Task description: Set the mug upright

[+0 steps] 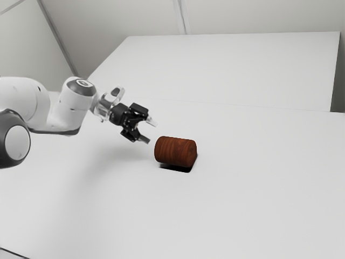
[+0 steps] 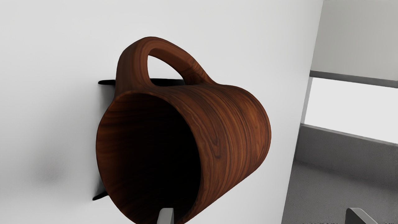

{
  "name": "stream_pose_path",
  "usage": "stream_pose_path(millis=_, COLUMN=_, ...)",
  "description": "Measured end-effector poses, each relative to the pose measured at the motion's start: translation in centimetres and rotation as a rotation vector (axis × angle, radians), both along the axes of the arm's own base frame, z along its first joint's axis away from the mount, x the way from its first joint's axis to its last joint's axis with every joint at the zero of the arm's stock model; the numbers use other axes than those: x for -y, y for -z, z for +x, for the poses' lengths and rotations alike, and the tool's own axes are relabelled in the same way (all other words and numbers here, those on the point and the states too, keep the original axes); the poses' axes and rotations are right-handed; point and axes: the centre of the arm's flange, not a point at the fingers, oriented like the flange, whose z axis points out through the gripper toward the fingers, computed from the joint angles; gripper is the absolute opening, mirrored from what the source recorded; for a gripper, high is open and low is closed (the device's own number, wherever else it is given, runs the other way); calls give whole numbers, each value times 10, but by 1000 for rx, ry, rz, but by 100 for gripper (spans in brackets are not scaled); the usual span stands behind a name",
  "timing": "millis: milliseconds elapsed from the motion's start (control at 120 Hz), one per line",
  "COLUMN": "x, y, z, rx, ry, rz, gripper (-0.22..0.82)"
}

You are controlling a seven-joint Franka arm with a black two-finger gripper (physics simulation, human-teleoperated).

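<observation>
Hovering my gripper (image 1: 149,131) near the mug (image 1: 176,151), its two fingers spread well apart. Mug lies on its side on the white table (image 1: 237,210). In the wrist view I note its mouth (image 2: 149,149) facing the gripper, handle (image 2: 129,67) at the top.

The arm (image 1: 64,116) is presenting smooth, rounded white housings. A dark grey joint ring (image 1: 7,120) is framing a pale round cover (image 1: 17,143). A silvery wrist section (image 1: 101,107) is adjoining the black, angular gripper (image 1: 151,133); its two fingers (image 2: 166,215) are displaying narrow grey tips.
</observation>
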Motion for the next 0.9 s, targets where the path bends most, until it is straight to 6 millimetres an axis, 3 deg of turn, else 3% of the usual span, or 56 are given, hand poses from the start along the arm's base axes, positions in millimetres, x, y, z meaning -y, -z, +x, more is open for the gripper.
stream_pose_path(millis=133, x=6, y=17, z=-9, rx=23, ry=-20, rz=-77, gripper=60)
stream_pose_path(millis=333, x=5, y=18, z=-4, rx=114, ry=-14, rz=-94, gripper=60)
stream_pose_path(millis=533, x=5, y=51, z=2, rx=151, ry=-35, rz=-103, gripper=60)
stream_pose_path(millis=733, x=26, y=59, z=5, rx=194, ry=-24, rz=-151, gripper=60)
stream_pose_path(millis=775, x=26, y=65, z=4, rx=191, ry=-23, rz=-161, gripper=55)
stream_pose_path(millis=900, x=27, y=72, z=2, rx=203, ry=-18, rz=-175, gripper=22)
